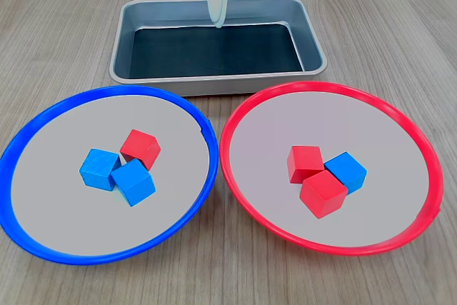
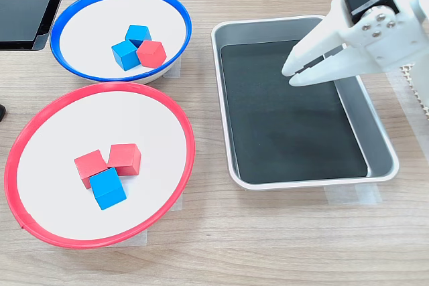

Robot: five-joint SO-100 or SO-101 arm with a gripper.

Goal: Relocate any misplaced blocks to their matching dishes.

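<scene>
So the red cube point(image 1: 141, 148) that's in the wrong place sits in the blue dish point(image 1: 43, 128), at about 1 o'clock from dish centre in the first exterior view, touching the two blue cubes point(image 1: 99, 168) there. The stray blue cube point(image 1: 346, 171) is in the red dish point(image 1: 400, 116), at roughly 3 o'clock in its little cluster, pressed up against two red cubes point(image 1: 305, 163). Both clusters sit near the middle of their dishes, so there's bare grey floor all round them out to the rims.

The dishes sit side by side with their rims nearly touching. At 12 o'clock from them in the first exterior view is the tray point(image 1: 214, 80), a dark mat on its floor, its near wall just beside both rims.

My pincer point(image 2: 292, 76) hangs over the tray, well apart from any cube. Jaws are nearly together with a thin slit between the tips, holding nothing.

Everything is on a wood-grain table point(image 2: 281, 246). In the second exterior view there's a black thing point(image 2: 30, 5) at the top left corner, just beside the blue dish.
</scene>
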